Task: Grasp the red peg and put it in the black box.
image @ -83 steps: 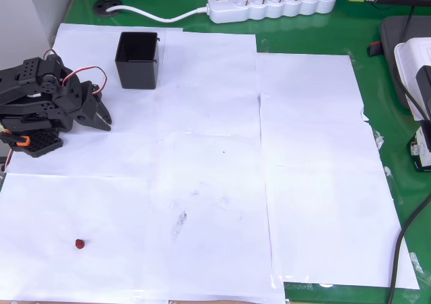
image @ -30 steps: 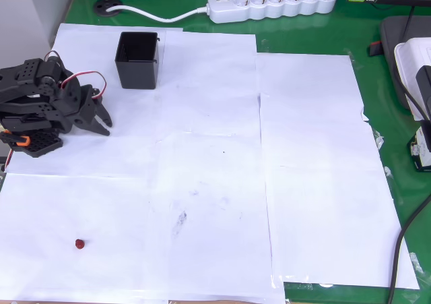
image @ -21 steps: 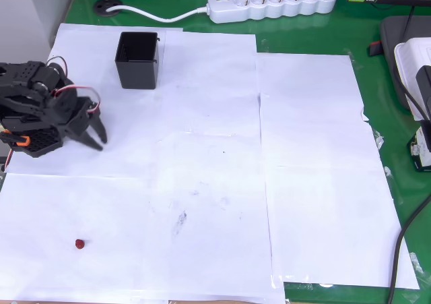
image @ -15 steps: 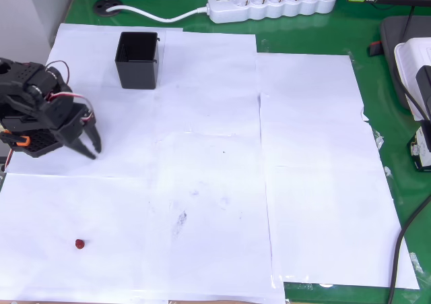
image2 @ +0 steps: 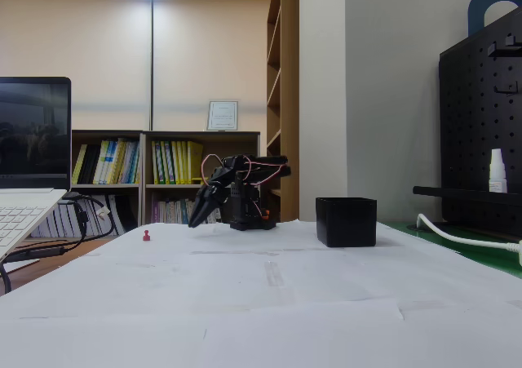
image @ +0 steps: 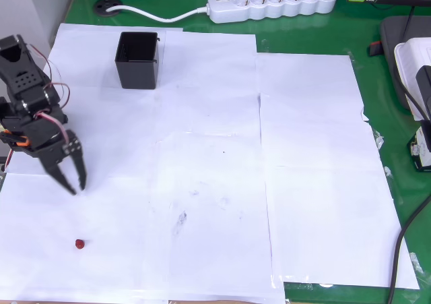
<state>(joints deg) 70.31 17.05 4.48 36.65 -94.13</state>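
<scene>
- The table, paper-covered, carries everything.
- The black box stands near the table's far left corner in the overhead view.
- The tool, narrowly parted and empty, points toward the near edge.
- The red peg lies beyond its tips, near the near left corner.

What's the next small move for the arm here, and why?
Probably carry the gripper further toward the red peg and stop above it. In the overhead view its jaws stand slightly apart and point toward the peg, which lies untouched on the white paper, with bare paper between them. The black box comes later.
</scene>
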